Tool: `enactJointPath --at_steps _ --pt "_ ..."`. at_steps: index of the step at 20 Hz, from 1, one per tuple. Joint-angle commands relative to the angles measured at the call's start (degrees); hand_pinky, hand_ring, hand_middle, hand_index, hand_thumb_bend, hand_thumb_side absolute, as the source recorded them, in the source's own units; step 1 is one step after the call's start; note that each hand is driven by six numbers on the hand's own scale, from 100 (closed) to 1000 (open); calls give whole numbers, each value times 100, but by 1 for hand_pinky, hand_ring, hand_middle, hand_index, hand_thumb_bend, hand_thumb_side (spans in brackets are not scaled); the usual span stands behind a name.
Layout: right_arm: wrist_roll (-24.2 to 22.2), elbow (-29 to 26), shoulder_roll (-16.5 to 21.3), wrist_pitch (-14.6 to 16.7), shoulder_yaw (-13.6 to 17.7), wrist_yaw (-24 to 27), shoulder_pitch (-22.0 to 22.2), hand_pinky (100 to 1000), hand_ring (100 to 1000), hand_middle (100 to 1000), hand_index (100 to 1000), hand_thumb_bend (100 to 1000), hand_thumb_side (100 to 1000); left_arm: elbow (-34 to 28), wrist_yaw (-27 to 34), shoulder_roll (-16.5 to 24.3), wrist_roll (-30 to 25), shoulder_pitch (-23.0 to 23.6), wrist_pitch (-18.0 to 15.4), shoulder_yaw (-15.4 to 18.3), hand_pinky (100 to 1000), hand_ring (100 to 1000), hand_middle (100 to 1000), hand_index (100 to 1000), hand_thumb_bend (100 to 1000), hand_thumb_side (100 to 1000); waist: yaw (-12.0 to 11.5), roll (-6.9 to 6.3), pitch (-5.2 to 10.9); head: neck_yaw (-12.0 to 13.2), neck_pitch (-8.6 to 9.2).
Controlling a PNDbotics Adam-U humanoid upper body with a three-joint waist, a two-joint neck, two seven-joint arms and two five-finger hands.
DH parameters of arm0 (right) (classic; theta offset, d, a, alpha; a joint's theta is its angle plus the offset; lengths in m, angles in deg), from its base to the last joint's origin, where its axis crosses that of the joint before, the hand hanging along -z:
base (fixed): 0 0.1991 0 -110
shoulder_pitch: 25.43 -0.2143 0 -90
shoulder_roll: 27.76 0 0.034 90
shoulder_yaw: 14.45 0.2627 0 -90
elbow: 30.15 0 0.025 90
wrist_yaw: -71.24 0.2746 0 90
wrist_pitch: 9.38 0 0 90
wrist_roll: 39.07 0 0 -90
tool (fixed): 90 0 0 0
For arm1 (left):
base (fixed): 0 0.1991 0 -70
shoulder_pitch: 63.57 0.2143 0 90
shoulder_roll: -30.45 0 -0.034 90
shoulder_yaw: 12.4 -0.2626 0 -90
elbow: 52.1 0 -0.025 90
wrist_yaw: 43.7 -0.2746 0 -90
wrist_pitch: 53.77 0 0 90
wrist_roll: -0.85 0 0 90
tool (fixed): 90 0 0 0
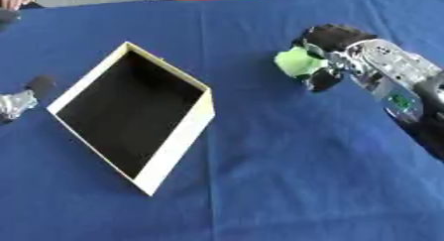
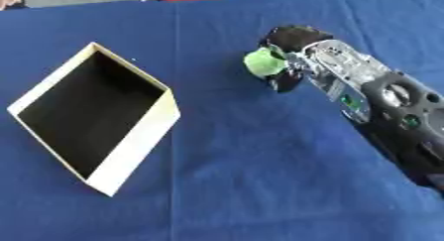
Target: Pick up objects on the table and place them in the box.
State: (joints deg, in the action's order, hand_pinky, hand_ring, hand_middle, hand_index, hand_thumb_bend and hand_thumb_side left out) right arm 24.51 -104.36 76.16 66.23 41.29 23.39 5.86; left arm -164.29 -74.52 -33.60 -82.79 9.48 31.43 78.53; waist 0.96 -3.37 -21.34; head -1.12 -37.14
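Your right hand (image 1: pixel 334 54) has its fingers curled round a green object (image 1: pixel 298 62), holding it over the blue cloth (image 1: pixel 286 175), well to the right of the box (image 1: pixel 178 146). The box sits open on the cloth, cream-walled with a dark inside, nothing visible in it. Your left hand (image 1: pixel 19 98) shows only at the left edge; you cannot tell how its fingers stand.

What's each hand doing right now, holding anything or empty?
Right hand: fingers curled round a light green object, right of the box.
Left hand: only partly visible at the left edge; fingers cannot be told.
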Motion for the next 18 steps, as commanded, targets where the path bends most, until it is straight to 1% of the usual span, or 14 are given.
enactJointPath --at_steps 1,3,5,11,15,18 --pt "139 -361 157 -157 69 114 -85 812 714 670 772 100 112 -32 31 129 5 -10 9 101 513 659 649 790 511 627 -4 16 130 26 46" --pt "102 -754 257 -232 73 72 -118 831 731 689 767 100 100 -35 25 136 8 -9 12 104 514 659 650 791 510 627 6 26 140 42 37" --pt "-29 -1207 349 -296 76 -48 -155 844 741 700 763 100 100 -42 18 145 9 -16 11 102 514 660 650 790 508 627 16 37 155 51 27" --pt "-777 -2706 495 -345 176 -350 -356 866 759 722 755 100 100 -56 -25 163 -8 -24 11 95 515 659 650 790 505 628 47 90 237 71 13" --pt "-1248 -3397 482 -418 299 -402 -500 870 759 725 755 100 100 -68 -55 170 -8 -23 10 98 515 659 649 789 505 629 46 136 296 86 -5" --pt "-1550 -3804 396 -460 326 -302 -646 873 761 726 757 100 100 -85 -73 179 -17 -30 1 89 515 659 649 789 505 629 29 165 336 94 -40"
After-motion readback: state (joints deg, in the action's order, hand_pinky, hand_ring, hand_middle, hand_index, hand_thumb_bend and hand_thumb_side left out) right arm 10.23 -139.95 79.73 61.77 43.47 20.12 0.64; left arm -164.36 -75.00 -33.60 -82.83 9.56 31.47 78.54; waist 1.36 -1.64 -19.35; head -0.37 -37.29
